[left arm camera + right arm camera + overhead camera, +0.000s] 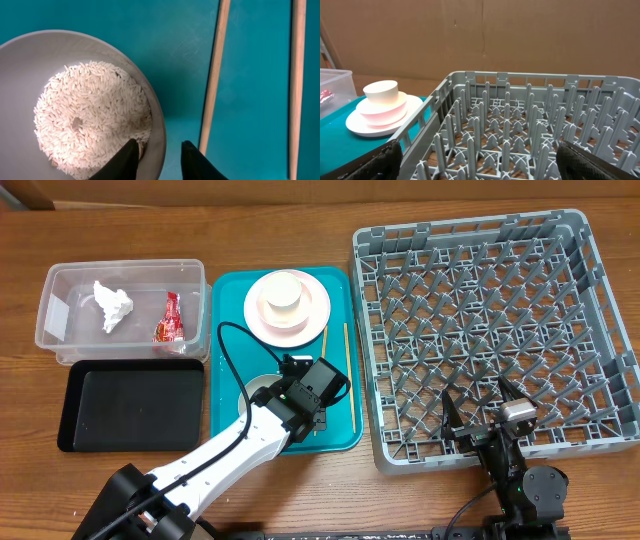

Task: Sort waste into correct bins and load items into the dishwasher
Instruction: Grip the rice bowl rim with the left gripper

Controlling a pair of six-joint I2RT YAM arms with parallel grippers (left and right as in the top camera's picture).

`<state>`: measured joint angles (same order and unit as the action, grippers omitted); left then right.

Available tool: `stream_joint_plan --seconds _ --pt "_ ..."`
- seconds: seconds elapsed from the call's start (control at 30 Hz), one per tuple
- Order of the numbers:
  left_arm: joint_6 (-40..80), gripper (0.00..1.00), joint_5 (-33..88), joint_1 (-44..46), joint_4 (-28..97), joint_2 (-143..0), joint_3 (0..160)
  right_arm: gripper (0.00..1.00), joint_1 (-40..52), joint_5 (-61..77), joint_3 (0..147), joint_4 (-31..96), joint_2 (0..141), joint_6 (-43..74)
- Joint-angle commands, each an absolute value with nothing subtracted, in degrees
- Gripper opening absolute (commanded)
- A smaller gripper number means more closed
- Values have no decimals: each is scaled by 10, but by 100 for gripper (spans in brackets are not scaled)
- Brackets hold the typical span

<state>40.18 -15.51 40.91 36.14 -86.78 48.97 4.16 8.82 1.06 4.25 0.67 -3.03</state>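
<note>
clear tub (pixel 140 330) far left with the tissue wad (pixel 113 305) and red wrapper (pixel 169 320) inside, black tray (pixel 130 405) just in front, your left jaws partway open straddling the rim of the bowl (pixel 20 55) of rice (pixel 90 120) on the teal tray (pixel 190 40), chopsticks (pixel 215 75) beside it, dish rack (pixel 470 220) on the right, your right jaws wide open, empty, over its near side

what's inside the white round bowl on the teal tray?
Loose white rice grains in the white round bowl, hiding most of its bottom; a finger of the left gripper covers some more.
</note>
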Motion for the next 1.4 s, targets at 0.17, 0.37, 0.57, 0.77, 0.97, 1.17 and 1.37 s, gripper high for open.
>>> stream_joint_plan --seconds 0.17,0.37,0.57,0.77,0.97,1.17,1.37 --pt "403 26 -169 409 359 -869 484 100 40 91 4 40 2 -30" --pt "403 25 -169 409 359 -869 484 100 40 91 4 40 2 -30" --pt "403 23 -166 409 356 -875 484 100 40 91 4 40 2 -30" --pt "403 21 -162 409 355 -888 484 100 40 91 4 40 2 -30" --pt "403 20 -163 409 352 -888 484 100 40 91 4 40 2 -30" --pt "403 18 -163 409 353 -888 484 100 40 91 4 40 2 -30" --pt "403 17 -163 409 353 -888 484 100 40 91 4 40 2 -30"
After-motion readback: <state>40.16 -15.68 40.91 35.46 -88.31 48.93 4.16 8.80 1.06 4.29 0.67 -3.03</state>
